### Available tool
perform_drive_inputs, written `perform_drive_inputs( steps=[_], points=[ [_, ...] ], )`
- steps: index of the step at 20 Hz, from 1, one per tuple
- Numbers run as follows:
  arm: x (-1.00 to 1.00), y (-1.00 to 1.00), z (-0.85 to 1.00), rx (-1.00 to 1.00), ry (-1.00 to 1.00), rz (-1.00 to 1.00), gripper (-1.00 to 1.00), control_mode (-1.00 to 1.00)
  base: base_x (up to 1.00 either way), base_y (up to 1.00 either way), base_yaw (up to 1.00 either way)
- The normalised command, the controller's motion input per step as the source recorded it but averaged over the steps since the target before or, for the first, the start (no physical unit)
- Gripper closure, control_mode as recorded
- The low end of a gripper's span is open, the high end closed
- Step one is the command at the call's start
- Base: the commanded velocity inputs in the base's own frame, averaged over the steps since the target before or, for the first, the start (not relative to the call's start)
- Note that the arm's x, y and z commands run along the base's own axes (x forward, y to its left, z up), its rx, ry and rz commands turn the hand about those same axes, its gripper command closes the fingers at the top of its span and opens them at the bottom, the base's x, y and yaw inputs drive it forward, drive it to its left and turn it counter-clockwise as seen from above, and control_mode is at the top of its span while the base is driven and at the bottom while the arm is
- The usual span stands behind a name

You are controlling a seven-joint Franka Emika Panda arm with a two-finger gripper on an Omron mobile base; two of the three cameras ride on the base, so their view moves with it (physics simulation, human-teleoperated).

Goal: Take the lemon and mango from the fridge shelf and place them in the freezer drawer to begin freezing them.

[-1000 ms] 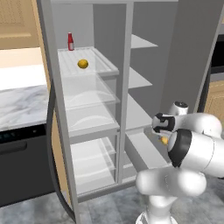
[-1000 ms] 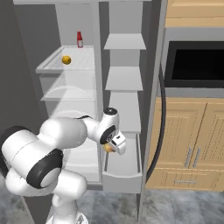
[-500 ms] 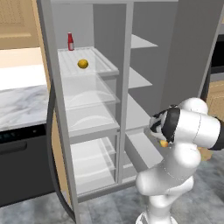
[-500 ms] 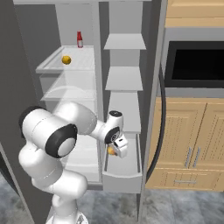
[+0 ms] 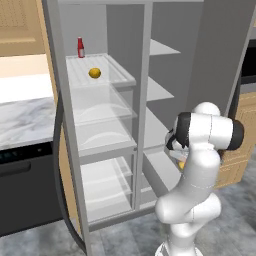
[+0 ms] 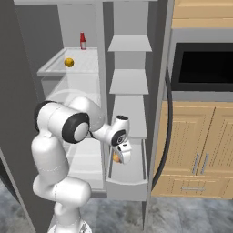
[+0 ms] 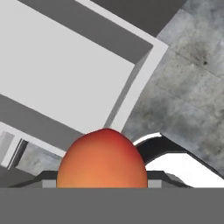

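My gripper (image 6: 121, 156) is shut on the mango (image 7: 103, 159), an orange fruit with a red blush. It hangs over the open, pale freezer drawer (image 6: 128, 181), whose floor (image 7: 61, 74) lies below the fruit in the hand view. The mango (image 6: 116, 158) also peeks out orange beside the hand (image 5: 179, 159) in the left base view. The yellow lemon (image 5: 94, 73) lies on the ribbed white fridge shelf (image 5: 119, 76), high in the left compartment, far from the gripper. From the right, the lemon (image 6: 68, 62) sits near the shelf's front edge (image 6: 52, 69).
A red bottle (image 5: 80, 47) stands at the back of the shelf behind the lemon. Clear curved-front bins (image 5: 102, 112) sit below it. Grey shelves (image 6: 128, 82) stack above the drawer. An oven (image 6: 202, 68) and wooden cabinets (image 6: 200, 154) are to the right.
The arm has swung its elbow round, and the gripper with the mango has sunk slightly, further over the drawer. The lemon and bottle have not moved.
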Motion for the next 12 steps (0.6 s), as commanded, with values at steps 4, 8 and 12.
perform_drive_inputs(
  steps=[4,8,12],
  points=[
    [0.24,0.00,-0.17,0.04,0.05,-0.04,1.00,-1.00,0.00,0.00,0.00],
    [0.19,0.00,-0.36,0.00,0.06,-0.02,1.00,-1.00,0.00,0.00,0.00],
    [0.09,0.00,-0.42,0.00,0.06,-0.02,1.00,-1.00,0.00,0.00,0.00]
  ],
)
